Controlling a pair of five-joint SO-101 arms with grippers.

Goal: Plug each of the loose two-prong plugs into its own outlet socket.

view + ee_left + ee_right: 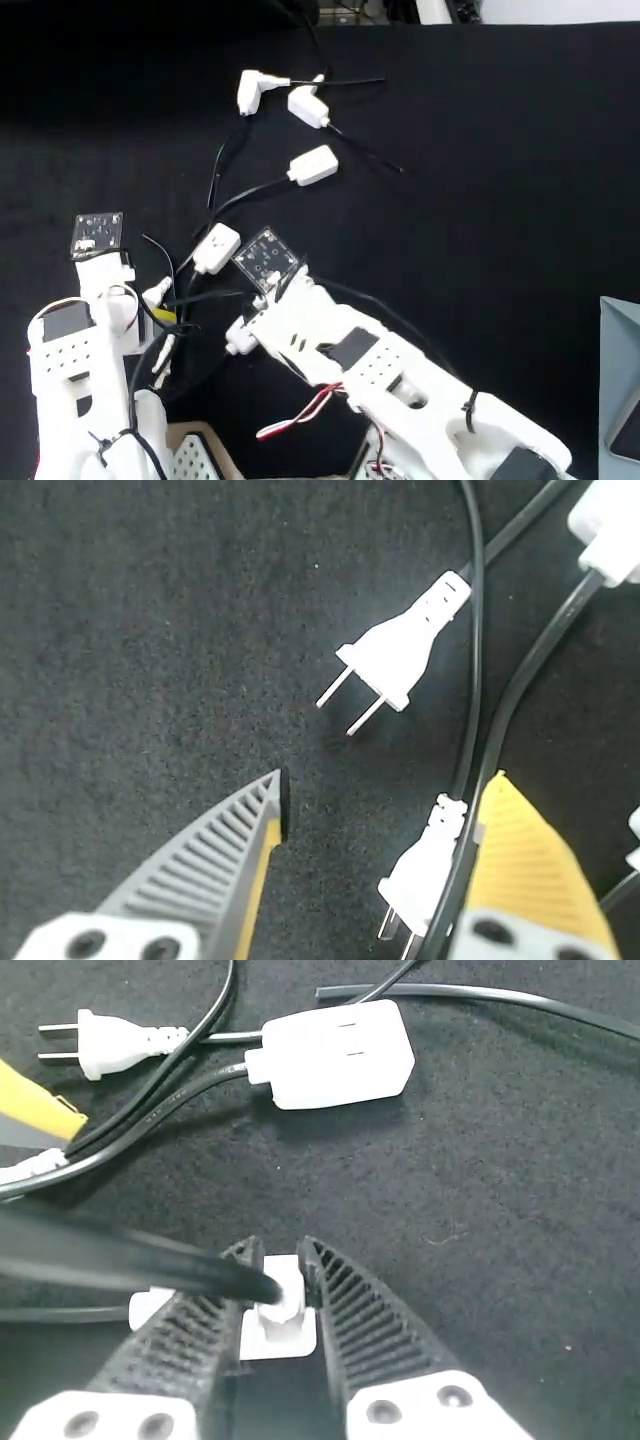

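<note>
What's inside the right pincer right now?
The right pincer grips a white plug; its black cord crosses one finger. The prongs are covered, so their direction can't be seen.

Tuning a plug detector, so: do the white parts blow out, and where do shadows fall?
High view: the white socket glares flat against the black cloth, slots only faintly readable. Left wrist view: even light, the loose plug drops a faint shadow under its prongs. Right wrist view: the slotted socket keeps its slots, soft shadow at its edge.
</note>
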